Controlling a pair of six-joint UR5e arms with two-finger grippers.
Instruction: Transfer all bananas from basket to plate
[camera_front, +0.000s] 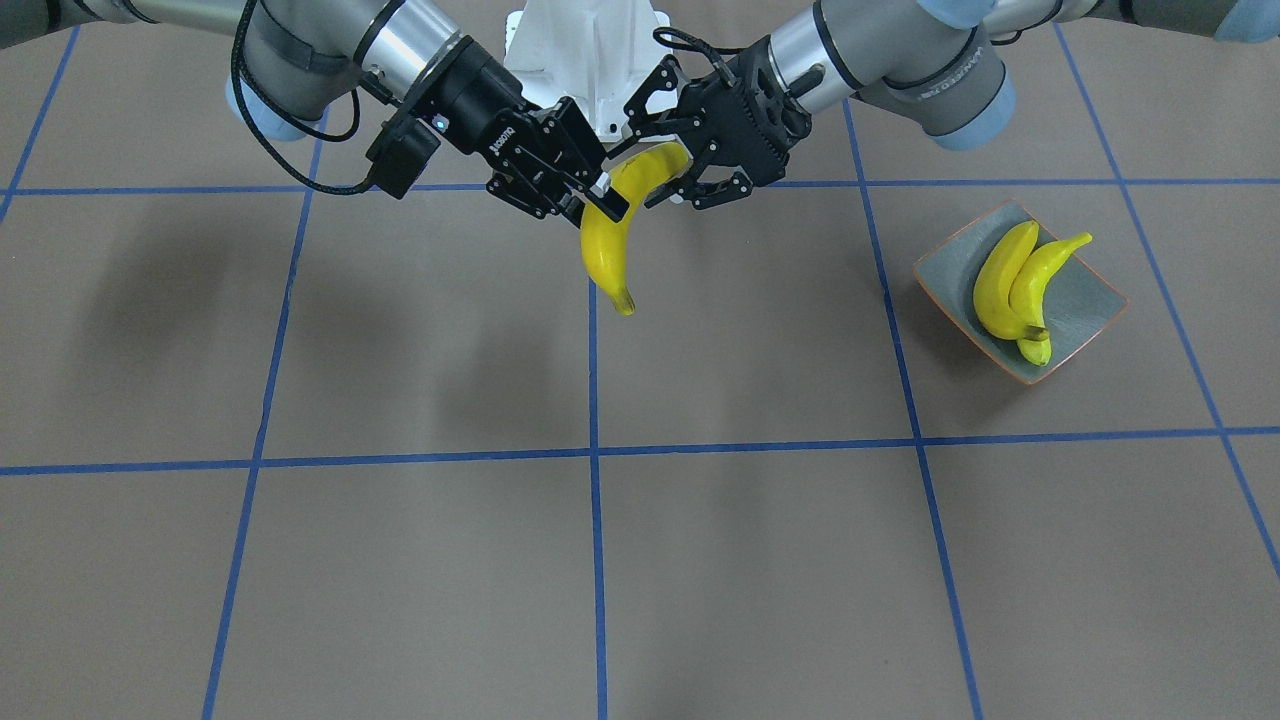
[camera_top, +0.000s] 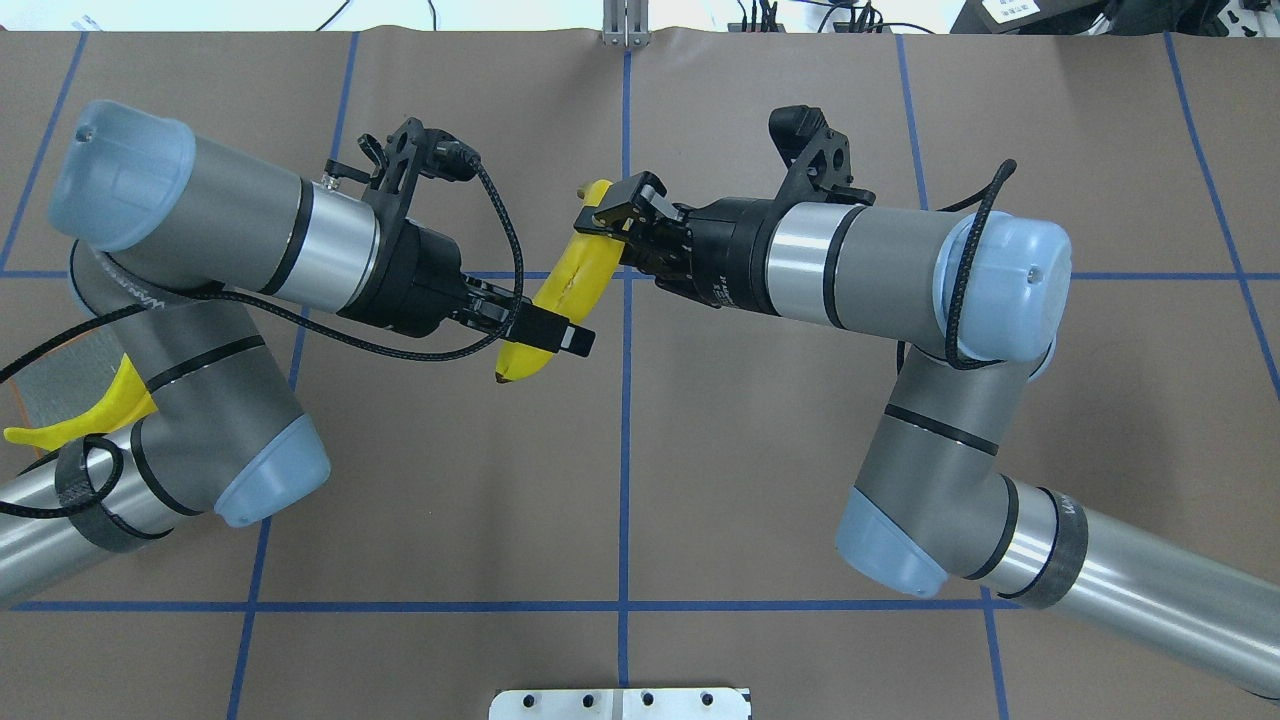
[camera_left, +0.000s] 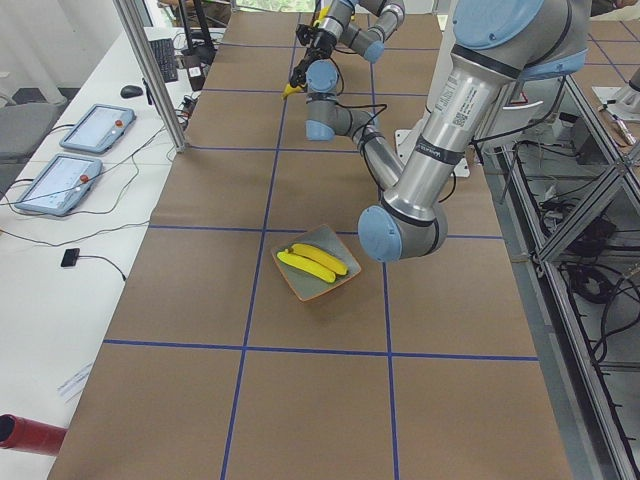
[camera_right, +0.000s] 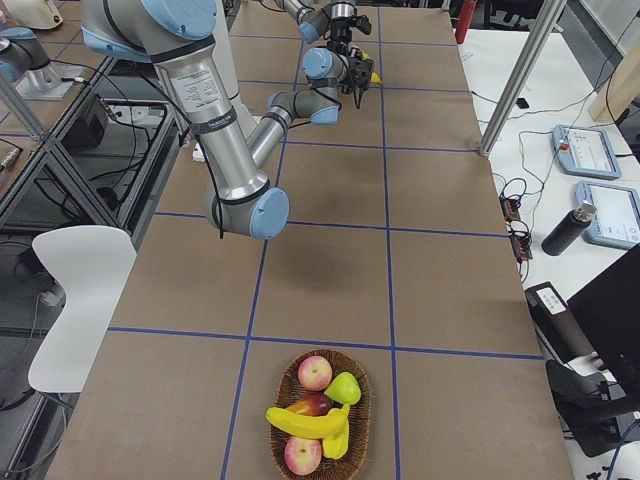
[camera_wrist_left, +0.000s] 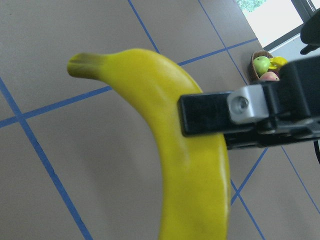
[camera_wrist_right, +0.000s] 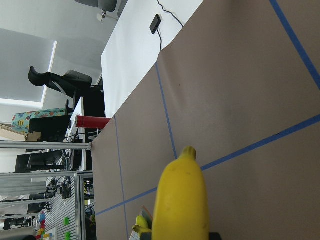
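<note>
Honestly, right fingers (camera_front: 607, 203) clamp the banana (camera_front: 605, 252), left fingers' (camera_top: 555, 337) grip unclear; early release drops it short of the plate (camera_front: 1090, 300).

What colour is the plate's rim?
Orange-brown, around a grey-green plate; clearest in the front-facing view.

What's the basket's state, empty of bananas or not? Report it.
Not empty: in the right-side view the basket still holds bananas beside apples and a pear.
</note>
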